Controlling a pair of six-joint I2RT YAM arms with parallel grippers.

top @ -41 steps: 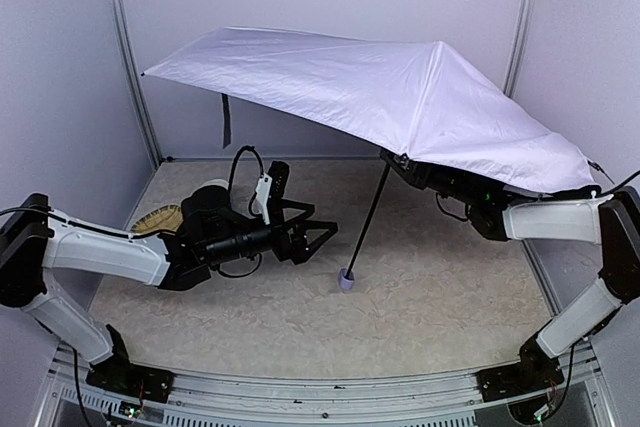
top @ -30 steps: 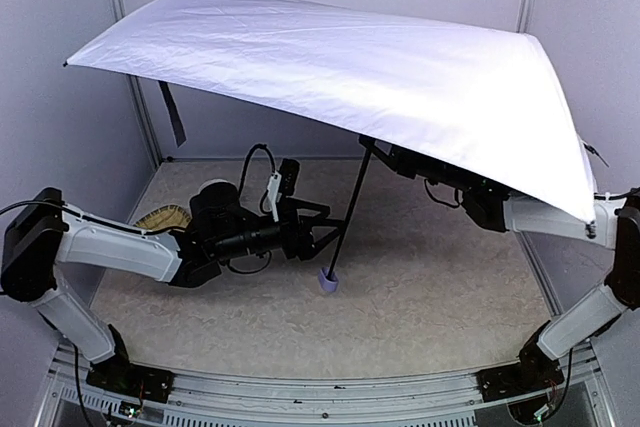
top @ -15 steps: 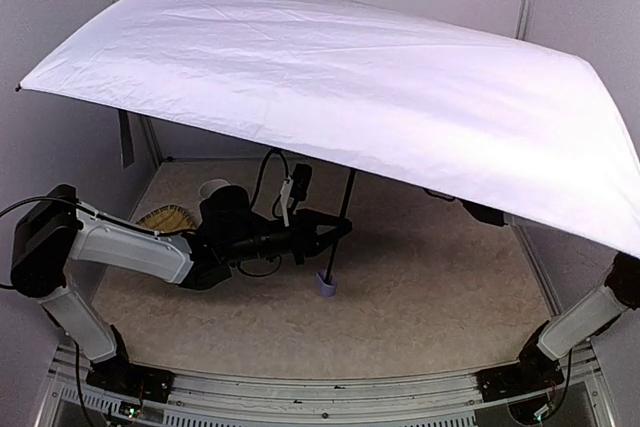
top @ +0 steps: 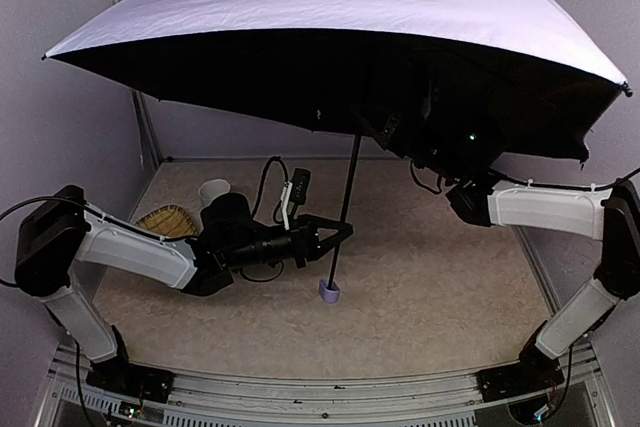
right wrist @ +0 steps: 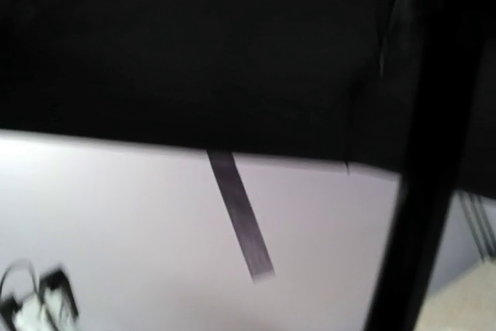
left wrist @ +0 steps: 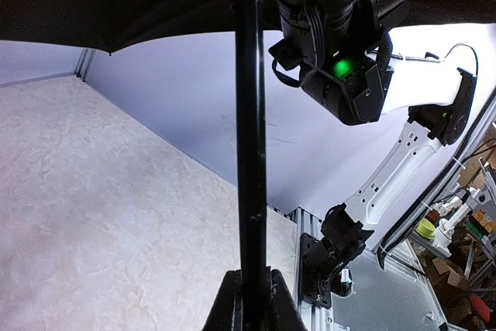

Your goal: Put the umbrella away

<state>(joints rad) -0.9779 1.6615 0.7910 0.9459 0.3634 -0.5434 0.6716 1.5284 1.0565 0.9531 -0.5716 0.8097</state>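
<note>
Umbrella [top: 330,7]: outer fabric pale lavender, lining flat black, no print. Shaft [top: 346,197] black; knob [top: 329,291] lavender. Hanging strap [right wrist: 240,218] dark grey. Table [top: 440,287]: beige, faint marbled mottling. Left arm [top: 130,247], right arm [top: 545,207]: white shells, black joints; green light [left wrist: 339,66] on right wrist. At ten o'clock on table: cup [top: 213,190] white, basket [top: 160,219] tan, woven pattern. Walls [top: 60,127] pale lilac-grey.

- Pale lavender-grey walls [top: 60,147] enclosed left, far and right sides.
- Metal posts [top: 148,132] stood at far corners.
- Mottled beige tabletop [top: 430,287]; aluminium rail [top: 320,387] ran along near edge.
</note>
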